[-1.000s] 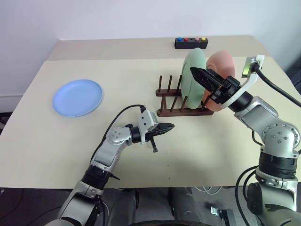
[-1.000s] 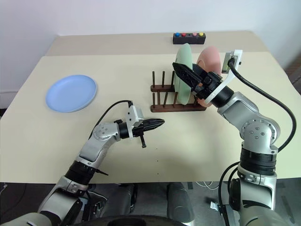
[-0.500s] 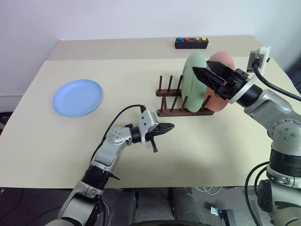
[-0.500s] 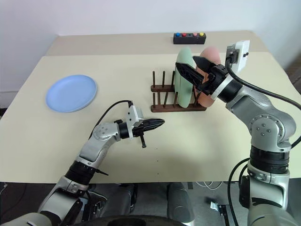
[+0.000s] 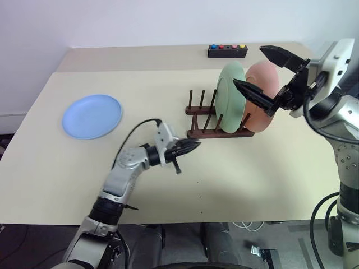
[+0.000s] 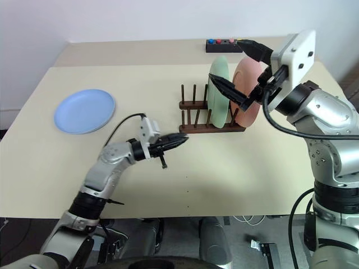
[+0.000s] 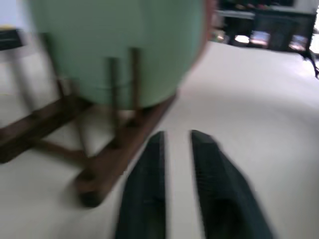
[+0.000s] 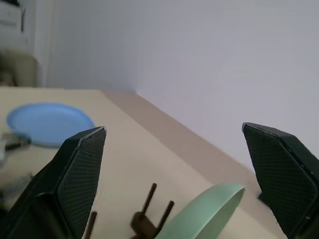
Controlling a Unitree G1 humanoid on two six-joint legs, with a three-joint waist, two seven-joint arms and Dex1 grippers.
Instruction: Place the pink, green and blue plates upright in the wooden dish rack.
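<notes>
The green plate point(image 5: 231, 96) and the pink plate point(image 5: 263, 96) stand upright side by side at the right end of the wooden dish rack point(image 5: 203, 133). Far to the left, the blue plate point(image 5: 92, 116) lies flat on the table. My right gripper point(image 5: 248, 65) hovers open above and in front of the two standing plates, its fingers spread wide with nothing between them. My left gripper point(image 5: 193, 145) is low over the table just in front of the rack's left end, open by a narrow gap and empty. In the left wrist view the fingers point(image 7: 149, 179) point at the rack's rail point(image 7: 124, 154).
A small black box with coloured buttons point(image 5: 227, 51) sits at the table's far edge behind the rack. The rack's left pegs point(image 5: 196, 103) hold nothing. Bare tabletop point(image 5: 151, 89) lies between the blue plate and the rack.
My right gripper has lifted off the green plate, rolled and stayed open. My left gripper has shifted slightly left and up, and its fingers have parted a little.
</notes>
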